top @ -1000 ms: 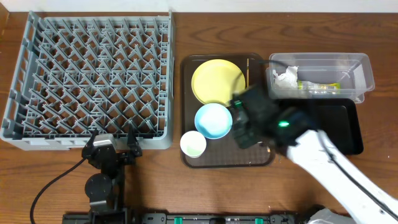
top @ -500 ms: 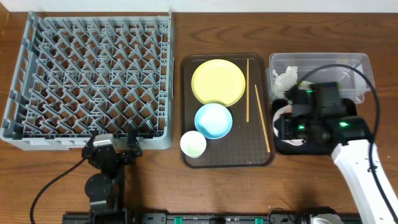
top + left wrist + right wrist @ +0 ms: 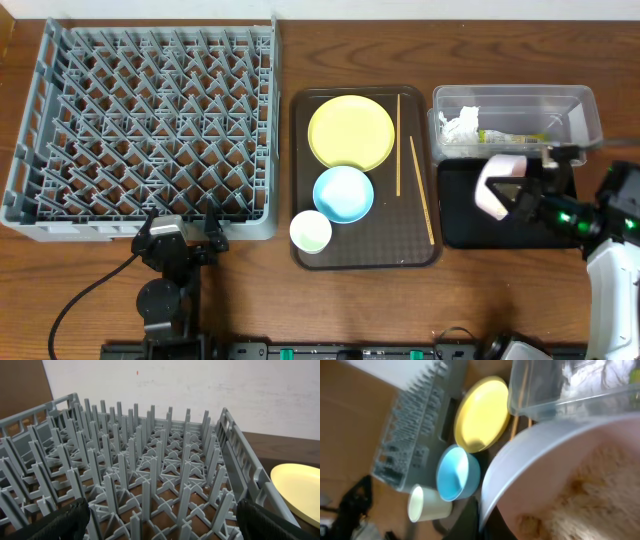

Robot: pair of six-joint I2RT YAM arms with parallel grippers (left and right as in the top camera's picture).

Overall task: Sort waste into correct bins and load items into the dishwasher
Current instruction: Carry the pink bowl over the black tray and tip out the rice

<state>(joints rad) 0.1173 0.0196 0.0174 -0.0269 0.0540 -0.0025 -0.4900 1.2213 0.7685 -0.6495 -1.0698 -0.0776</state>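
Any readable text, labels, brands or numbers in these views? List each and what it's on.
None readable.
The green-and-yellow wrapper in the clear container may carry print, but it is too small to read from overhead.
The dish rack, yellow plate and brown tray show no markings.

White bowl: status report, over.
Right gripper shut on white bowl, tipped over black tray. Rice scraps inside bowl. Left gripper open, by dish rack. Nothing blocking the tray.

Even, bright light, soft shadows; right wrist view motion-blurred, white bowl [image 3: 560,470] out of focus.
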